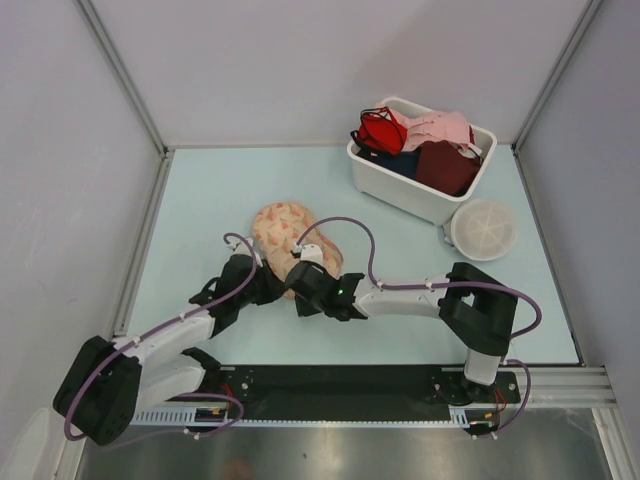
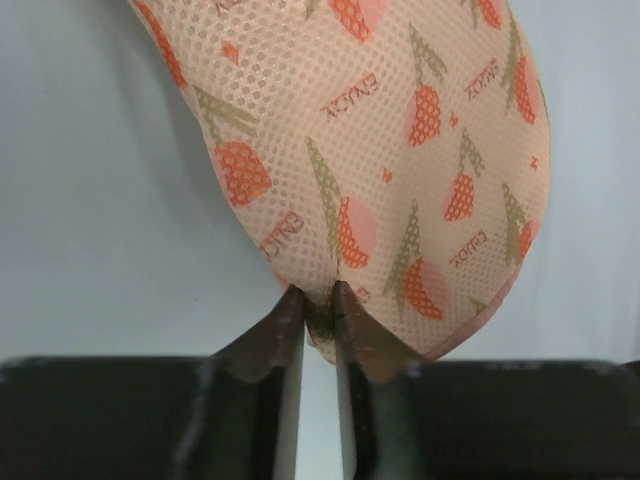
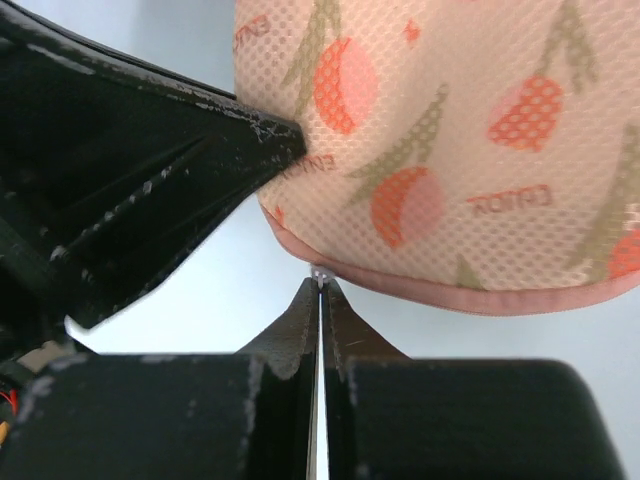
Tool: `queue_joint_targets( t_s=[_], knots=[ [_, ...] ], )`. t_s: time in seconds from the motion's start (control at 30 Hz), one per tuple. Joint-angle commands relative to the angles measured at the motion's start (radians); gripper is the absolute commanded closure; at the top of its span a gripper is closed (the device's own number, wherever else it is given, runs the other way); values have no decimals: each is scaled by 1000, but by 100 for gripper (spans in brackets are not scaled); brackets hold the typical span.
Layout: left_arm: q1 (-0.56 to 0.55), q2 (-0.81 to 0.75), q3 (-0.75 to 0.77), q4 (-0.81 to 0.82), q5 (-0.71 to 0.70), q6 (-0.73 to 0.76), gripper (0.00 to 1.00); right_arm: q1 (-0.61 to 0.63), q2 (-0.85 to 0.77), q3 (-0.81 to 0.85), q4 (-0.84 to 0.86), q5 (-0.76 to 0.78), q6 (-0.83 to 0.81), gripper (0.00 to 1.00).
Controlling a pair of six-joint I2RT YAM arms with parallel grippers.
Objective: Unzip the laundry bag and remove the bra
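Note:
The peach laundry bag [image 1: 283,228] with an orange-red and green print lies on the table, just beyond both grippers. My left gripper [image 2: 318,302] is shut on a small fold of the laundry bag's [image 2: 380,150] mesh fabric at its near end. My right gripper [image 3: 320,286] is shut on the small white zipper pull [image 3: 320,272] at the pink-trimmed rim of the laundry bag [image 3: 450,150]. From above, the left gripper [image 1: 268,285] and the right gripper [image 1: 300,274] meet side by side at the bag's near end. The left gripper's finger [image 3: 150,170] fills the left of the right wrist view. The bra is in the white bin.
A white bin [image 1: 400,188] at the back right holds a red bra [image 1: 381,131], a pale pink garment [image 1: 440,128] and dark garments. A round white mesh disc [image 1: 483,229] lies beside the bin. Grey walls close in the light blue table [image 1: 210,200].

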Motion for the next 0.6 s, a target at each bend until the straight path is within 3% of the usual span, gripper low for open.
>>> queue_joint_targets(
  t_s=[0.0,0.07,0.1,0.57],
  knots=[
    [-7,37,27,35,15,-4,87,10,6,43,35,5,-17,100],
    [-9,44,33,35,12,-3,99,8,7,43,32,9,-17,100],
    [-7,43,36,33,11,-1,100,9,9,43,32,9,-19,100],
    [-7,52,71,-16,-68,31,100,5,0,36,-29,66,-8,100]
  ],
)
